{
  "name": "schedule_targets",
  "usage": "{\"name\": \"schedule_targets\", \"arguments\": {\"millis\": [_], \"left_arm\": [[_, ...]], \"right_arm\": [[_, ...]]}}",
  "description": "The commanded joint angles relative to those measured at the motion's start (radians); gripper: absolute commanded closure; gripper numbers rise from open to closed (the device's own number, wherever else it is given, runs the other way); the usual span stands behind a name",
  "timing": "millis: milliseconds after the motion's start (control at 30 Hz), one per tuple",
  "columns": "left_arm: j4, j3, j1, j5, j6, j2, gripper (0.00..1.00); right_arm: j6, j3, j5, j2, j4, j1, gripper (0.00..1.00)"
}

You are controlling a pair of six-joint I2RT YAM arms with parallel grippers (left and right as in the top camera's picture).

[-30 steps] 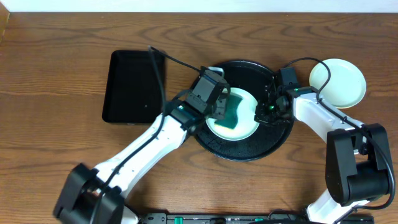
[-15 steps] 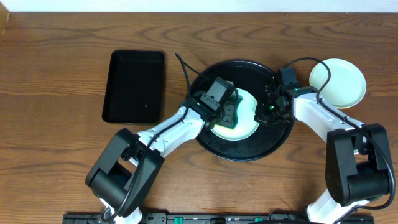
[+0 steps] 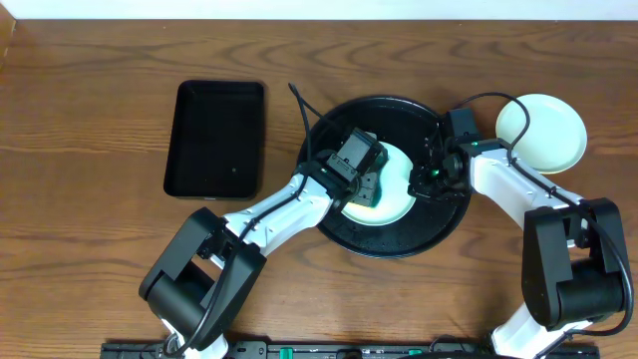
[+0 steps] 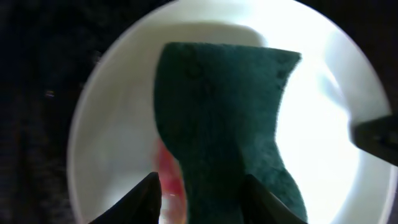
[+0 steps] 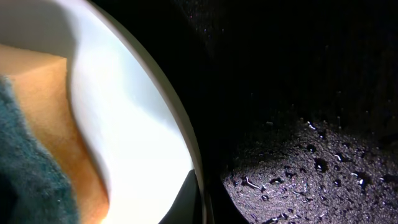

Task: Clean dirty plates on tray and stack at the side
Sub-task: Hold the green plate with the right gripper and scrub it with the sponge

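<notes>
Sponge (image 4: 224, 124), coarse dark-green, under open left pincer (image 4: 202, 196), lies on smooth pale round plate (image 4: 106, 124) in glossy black tray (image 3: 399, 234); right pincer (image 3: 424, 181) pinches plate's thin rim.

Round tray (image 3: 399, 237) mid-table (image 3: 100, 259); plate (image 3: 397, 195) in it, sponge (image 4: 224, 124) on plate. Rectangular tray (image 3: 214, 140) left of it; second plate (image 3: 543, 130) right, near the table's back-right corner.

You were at a lab-style robot bench: a wood-grain table (image 3: 100, 60), the left arm (image 3: 269, 209) and right arm (image 3: 518, 184) mounted on a rail (image 3: 349, 351) at its near edge, loose cables (image 3: 297, 100) trailing, and plates (image 3: 543, 130) and a tray (image 3: 439, 224) laid out as props.
</notes>
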Motion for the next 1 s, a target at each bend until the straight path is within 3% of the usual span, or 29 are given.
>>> {"name": "schedule_targets", "arguments": {"millis": [0, 233, 967], "left_arm": [[-0.007, 0.013, -0.002, -0.089, 0.057, 0.003, 0.57], [-0.006, 0.013, -0.036, -0.093, 0.119, -0.044, 0.57], [-0.039, 0.013, -0.067, -0.092, 0.109, -0.037, 0.57]], "right_arm": [[-0.028, 0.0, -0.012, 0.011, -0.011, 0.0, 0.99], [-0.029, 0.0, -0.008, 0.011, -0.011, 0.0, 0.99], [-0.028, 0.0, 0.01, 0.011, -0.021, 0.0, 0.99]]}}
